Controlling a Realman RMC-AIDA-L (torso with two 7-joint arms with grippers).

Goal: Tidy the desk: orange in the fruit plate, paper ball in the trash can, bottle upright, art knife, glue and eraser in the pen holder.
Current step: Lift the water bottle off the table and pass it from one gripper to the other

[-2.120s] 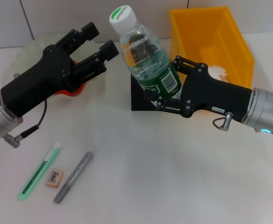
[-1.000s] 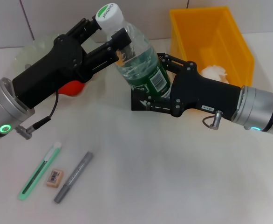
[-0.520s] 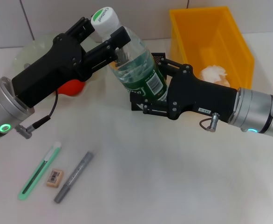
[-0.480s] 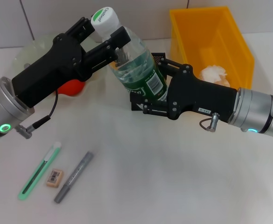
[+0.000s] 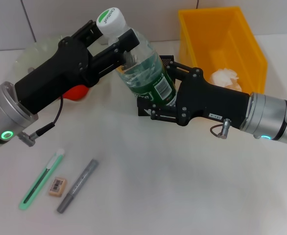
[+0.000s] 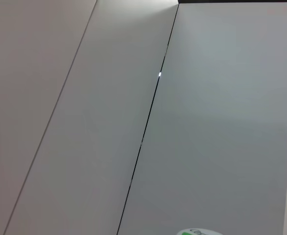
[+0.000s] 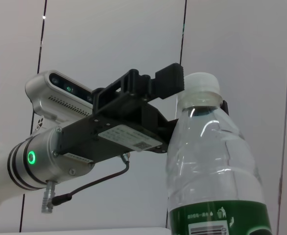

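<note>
The work surface is a plain white desk [image 5: 182, 196] set against a wall of large pale tiles [image 6: 84, 122] with thin dark joints; the left wrist view shows almost nothing but that wall, plus a sliver of the bottle's cap at its edge.

The water bottle [image 5: 146, 73] is lifted off the desk and tilted, its cap toward the robot's left. The right gripper [image 5: 158, 98] is clamped on its lower body, fingers either side of the green label. The left gripper [image 5: 111, 41] has its fingers straddling the neck just below the white cap [image 5: 110, 20]; whether they press the neck cannot be told. The cap bears a green patch and dark lettering that reads Cestbon. The label carries white print and a barcode, illegible.

Behind the bottle sits the black pen holder [image 5: 148, 105], mostly hidden. The yellow trash bin [image 5: 222, 44] stands at the far right with the white paper ball [image 5: 225, 77] inside. The orange [image 5: 75, 92] lies on the pale fruit plate [image 5: 35, 51], partly under the left arm.

Near the front left lie the green art knife [image 5: 40, 178], the eraser [image 5: 57, 186] with a barcode sticker, and the grey glue stick [image 5: 77, 185], side by side, well apart from the holder.
</note>
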